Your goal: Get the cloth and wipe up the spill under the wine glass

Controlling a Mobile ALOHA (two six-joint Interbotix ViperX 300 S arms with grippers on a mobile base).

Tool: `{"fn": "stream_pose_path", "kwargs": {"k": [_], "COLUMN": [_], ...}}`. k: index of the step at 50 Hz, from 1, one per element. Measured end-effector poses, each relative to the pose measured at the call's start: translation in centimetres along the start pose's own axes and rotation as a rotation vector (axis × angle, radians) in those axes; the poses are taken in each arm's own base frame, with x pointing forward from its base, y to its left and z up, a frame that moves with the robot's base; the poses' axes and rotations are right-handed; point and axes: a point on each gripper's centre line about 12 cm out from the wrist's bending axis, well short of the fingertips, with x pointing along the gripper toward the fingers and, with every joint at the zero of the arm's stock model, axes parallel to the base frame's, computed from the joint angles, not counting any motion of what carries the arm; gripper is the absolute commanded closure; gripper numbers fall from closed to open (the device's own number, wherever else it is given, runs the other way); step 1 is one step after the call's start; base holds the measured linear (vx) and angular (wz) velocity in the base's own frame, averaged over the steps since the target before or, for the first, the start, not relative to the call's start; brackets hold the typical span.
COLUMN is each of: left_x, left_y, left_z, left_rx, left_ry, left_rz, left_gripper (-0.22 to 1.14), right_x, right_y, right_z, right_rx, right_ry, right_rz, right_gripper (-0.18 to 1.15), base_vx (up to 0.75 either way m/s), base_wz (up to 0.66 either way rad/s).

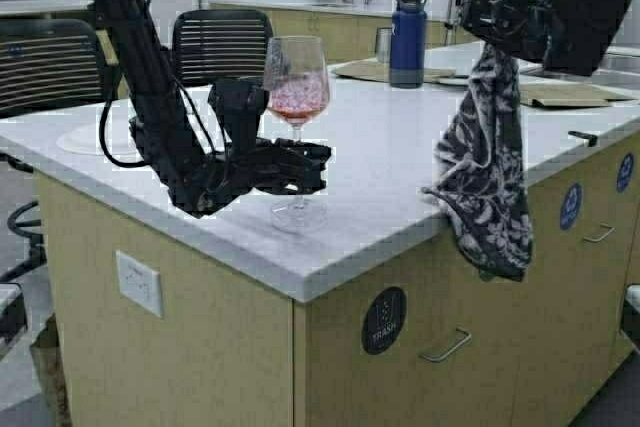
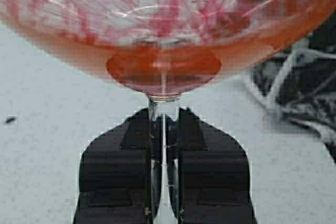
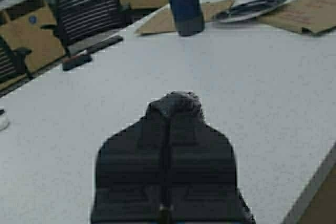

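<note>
The wine glass (image 1: pixel 296 92), clear with pinkish-red contents, stands near the counter's front edge, its foot (image 1: pixel 298 215) on the white top. My left gripper (image 1: pixel 305 162) is shut on its stem (image 2: pixel 164 145), just under the bowl (image 2: pixel 163 35). The dark cloth (image 1: pixel 487 162) with pale leaf pattern hangs from my right gripper (image 1: pixel 490 42), raised over the counter's right side; its lower end drapes past the counter edge. A tuft of cloth (image 3: pixel 176 103) shows between the shut fingers. The cloth (image 2: pixel 299 87) also appears behind the glass. The spill is not discernible.
A dark blue bottle (image 1: pixel 407 37) stands at the back just in front of a tan mat (image 1: pixel 565 95). Next to them lies a dark plate (image 3: pixel 249 9). Black mesh chairs (image 1: pixel 220 45) stand behind the counter (image 1: pixel 180 162). Cabinet fronts with handles and a trash label (image 1: pixel 384 321) lie below the edge.
</note>
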Motion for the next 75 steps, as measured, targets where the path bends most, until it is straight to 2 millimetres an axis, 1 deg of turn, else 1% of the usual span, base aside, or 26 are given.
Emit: {"fn": "stream_pose_path", "kwargs": {"k": [10, 17, 25, 38, 43, 56, 62, 70, 75], "left_x": [0.0, 0.0, 0.0, -0.3, -0.3, -0.5, -1.7, -3.8, -5.6], "left_y": [-0.5, -0.4, -0.5, -0.8, -0.7, -0.9, -1.2, -1.6, -1.9], "left_z": [-0.7, -0.9, -0.9, -1.4, -1.4, -1.4, -1.8, -0.5, -0.4], "left_rx": [-0.001, 0.001, 0.002, 0.0, 0.001, 0.002, -0.009, 0.0, 0.005], "left_ry": [0.007, 0.0, -0.013, -0.036, -0.042, -0.043, -0.023, -0.054, -0.053], "left_rz": [-0.009, -0.009, -0.014, -0.032, -0.031, -0.03, -0.031, -0.012, 0.012], "left_gripper": [0.76, 0.67, 0.49, 0.08, -0.03, -0.04, -0.04, -0.04, -0.04], "right_x": [0.0, 0.0, 0.0, 0.0, 0.0, -0.1, -0.4, -1.0, -1.5], "right_y": [0.0, 0.0, 0.0, 0.0, 0.0, 0.0, -0.2, -0.4, -0.7], "right_z": [0.0, 0.0, 0.0, -0.1, 0.0, -0.1, -0.3, -0.6, -0.8], "right_rx": [0.0, 0.0, 0.0, 0.0, 0.0, -0.001, -0.004, -0.01, -0.014], "right_ry": [0.0, 0.0, 0.0, 0.001, 0.0, 0.002, 0.012, 0.02, 0.023], "right_rz": [0.0, 0.0, 0.0, 0.0, 0.0, 0.001, -0.002, -0.005, -0.009], "right_gripper": [0.91, 0.91, 0.91, 0.91, 0.91, 0.91, 0.91, 0.91, 0.91], "base_vx": [0.0, 0.0, 0.0, 0.0, 0.0, 0.0, 0.0, 0.0, 0.0], "base_wz": [0.0, 0.0, 0.0, 0.0, 0.0, 0.0, 0.0, 0.0, 0.0]}}
